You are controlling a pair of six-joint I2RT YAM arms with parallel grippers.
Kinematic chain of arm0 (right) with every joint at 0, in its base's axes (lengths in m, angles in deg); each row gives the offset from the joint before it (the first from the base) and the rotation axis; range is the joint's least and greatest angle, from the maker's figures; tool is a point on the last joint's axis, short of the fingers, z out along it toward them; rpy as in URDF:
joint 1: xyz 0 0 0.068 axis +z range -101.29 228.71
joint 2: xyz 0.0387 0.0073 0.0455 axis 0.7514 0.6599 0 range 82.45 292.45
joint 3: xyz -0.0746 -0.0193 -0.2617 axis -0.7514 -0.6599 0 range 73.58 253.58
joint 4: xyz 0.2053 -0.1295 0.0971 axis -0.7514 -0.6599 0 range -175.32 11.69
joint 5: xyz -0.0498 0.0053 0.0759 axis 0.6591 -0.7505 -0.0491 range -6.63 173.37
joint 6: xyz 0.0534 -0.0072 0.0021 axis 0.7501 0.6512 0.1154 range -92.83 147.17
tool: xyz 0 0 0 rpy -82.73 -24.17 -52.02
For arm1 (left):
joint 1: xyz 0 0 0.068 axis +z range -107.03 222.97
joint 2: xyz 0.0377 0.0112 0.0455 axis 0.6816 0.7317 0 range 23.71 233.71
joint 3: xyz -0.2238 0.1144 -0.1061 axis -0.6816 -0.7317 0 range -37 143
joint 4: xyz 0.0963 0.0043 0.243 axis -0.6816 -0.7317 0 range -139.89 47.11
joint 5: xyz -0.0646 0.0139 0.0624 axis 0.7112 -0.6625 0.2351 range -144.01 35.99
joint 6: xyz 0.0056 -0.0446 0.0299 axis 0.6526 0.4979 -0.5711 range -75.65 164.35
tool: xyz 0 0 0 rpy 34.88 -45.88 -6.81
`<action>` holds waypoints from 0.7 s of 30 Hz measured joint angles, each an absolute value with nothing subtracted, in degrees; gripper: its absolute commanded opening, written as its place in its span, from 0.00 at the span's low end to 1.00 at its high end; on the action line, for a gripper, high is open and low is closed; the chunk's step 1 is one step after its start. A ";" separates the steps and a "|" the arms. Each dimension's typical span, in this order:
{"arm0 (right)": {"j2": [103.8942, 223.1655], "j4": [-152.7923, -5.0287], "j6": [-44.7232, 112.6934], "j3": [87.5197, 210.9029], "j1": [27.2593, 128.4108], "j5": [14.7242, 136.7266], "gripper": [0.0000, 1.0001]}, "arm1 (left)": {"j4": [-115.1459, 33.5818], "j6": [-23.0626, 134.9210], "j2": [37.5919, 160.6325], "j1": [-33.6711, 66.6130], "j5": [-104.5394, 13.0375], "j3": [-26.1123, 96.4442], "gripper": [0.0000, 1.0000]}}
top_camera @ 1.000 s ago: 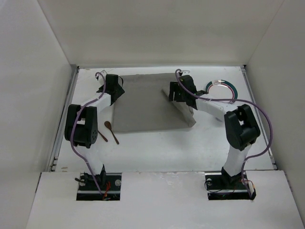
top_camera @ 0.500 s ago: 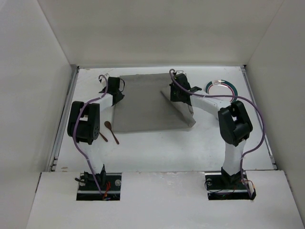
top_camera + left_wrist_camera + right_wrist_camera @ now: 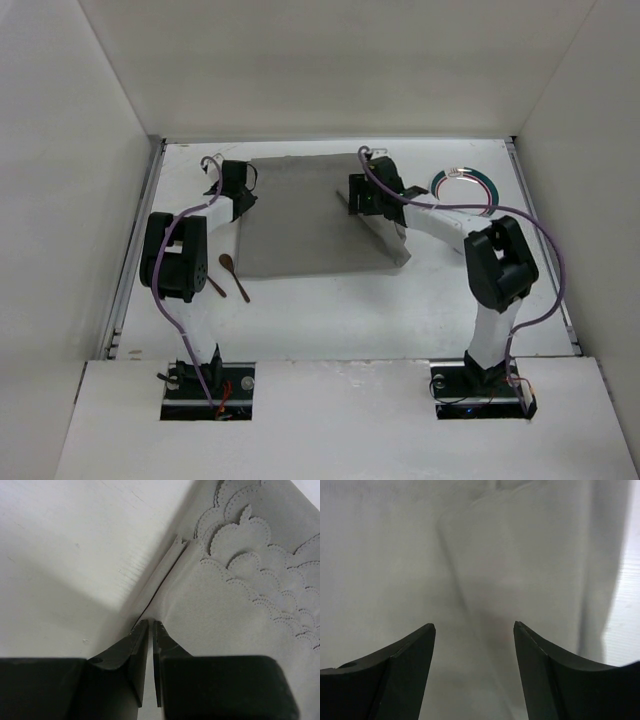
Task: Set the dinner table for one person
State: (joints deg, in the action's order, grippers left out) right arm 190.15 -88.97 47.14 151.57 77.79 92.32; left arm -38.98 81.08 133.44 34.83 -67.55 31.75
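A grey cloth mat (image 3: 300, 220) lies on the white dinner table (image 3: 330, 310), its right side folded over into a paler flap (image 3: 388, 238). At the mat's left edge my left gripper (image 3: 240, 183) is low down. In the left wrist view its jaws (image 3: 151, 622) are shut on the thin edge of the scallop-patterned mat (image 3: 240, 605). My right gripper (image 3: 354, 195) is over the mat's right part. In the right wrist view it (image 3: 474, 625) stands open above the mat (image 3: 395, 555) and a fold (image 3: 530, 555), with nothing between its fingers.
A plate with a teal rim (image 3: 462, 185) lies at the back right, beside the right forearm. Brown wooden spoons (image 3: 232, 272) lie near the mat's front left corner. Metal rails (image 3: 135, 240) run along the table's sides, and white walls enclose it.
The left gripper has closed on the mat's left edge. The right gripper stayed open over the folded part, and its arm shifted slightly.
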 measured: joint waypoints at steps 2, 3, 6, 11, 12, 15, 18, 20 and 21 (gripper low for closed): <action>192.14 -90.17 46.13 152.69 79.47 92.73 0.64 | -38.83 81.10 133.44 34.81 -67.44 31.73 0.07; 193.27 -90.85 45.72 153.45 80.06 93.34 0.61 | -38.81 81.15 133.44 34.81 -67.42 31.73 0.07; 196.25 -93.60 44.34 155.33 80.65 96.36 0.47 | -38.79 81.28 133.46 34.83 -67.42 31.73 0.07; 198.78 -96.88 43.12 158.22 80.32 103.66 0.12 | -38.77 81.52 133.46 34.83 -67.33 31.73 0.06; 198.74 -96.95 43.25 158.31 80.26 104.97 0.09 | -38.77 81.56 133.46 34.83 -67.33 31.73 0.05; 198.15 -96.82 43.90 158.35 80.11 107.81 0.04 | -38.72 81.71 133.48 34.89 -67.36 31.73 0.05; 196.07 -96.21 45.04 157.41 79.36 109.19 0.03 | -38.57 81.76 133.48 35.20 -67.40 31.64 0.04; 193.52 -95.37 46.22 155.81 78.05 109.80 0.04 | -38.42 81.93 133.50 35.48 -67.55 31.46 0.03; 192.18 -95.02 46.96 154.96 76.94 110.04 0.05 | -38.35 81.98 133.50 35.59 -67.57 31.33 0.03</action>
